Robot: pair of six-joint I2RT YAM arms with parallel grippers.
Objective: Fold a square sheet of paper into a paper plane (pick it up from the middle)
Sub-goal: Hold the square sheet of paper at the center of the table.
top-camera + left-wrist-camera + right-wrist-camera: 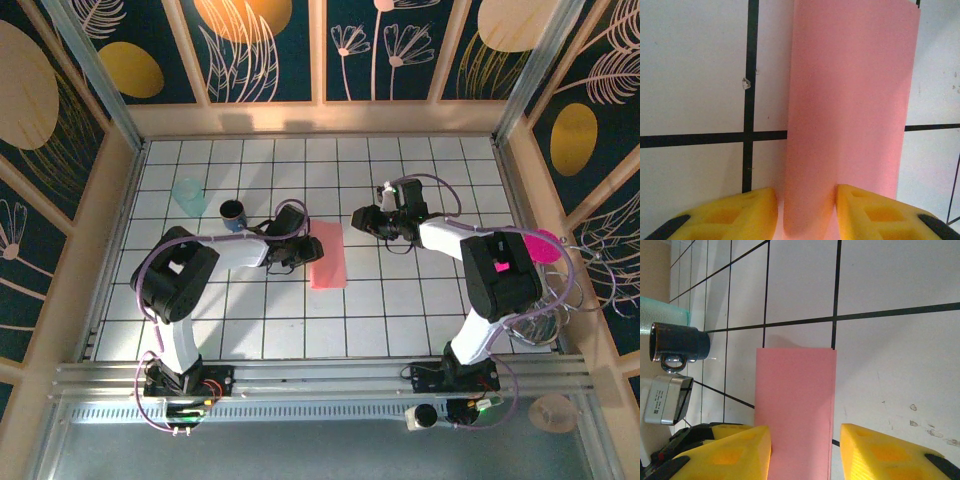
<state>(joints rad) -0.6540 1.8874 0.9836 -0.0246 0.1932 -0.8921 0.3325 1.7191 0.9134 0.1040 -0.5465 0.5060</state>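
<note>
The square sheet of paper (pixel 328 258) is salmon pink and lies on the tiled table folded in half into a long rectangle. My left gripper (pixel 303 250) sits low at its left long edge. In the left wrist view the sheet (pixel 850 100) runs away from the left gripper (pixel 806 200), and its rounded fold bulges up between the yellow fingers (pixel 747 212), which stand apart. My right gripper (pixel 364 221) hovers just right of the sheet, apart from it. Its jaws stand wide in the right wrist view, where the sheet (pixel 795 390) lies flat beyond the right gripper (pixel 805 440).
A dark mug (pixel 232 212) and a pale teal cup (pixel 187 194) stand at the back left, close to the left arm. A round magenta disc (pixel 543 246) sits at the table's right rim. Low walls fence the white tiled table (pixel 400 320).
</note>
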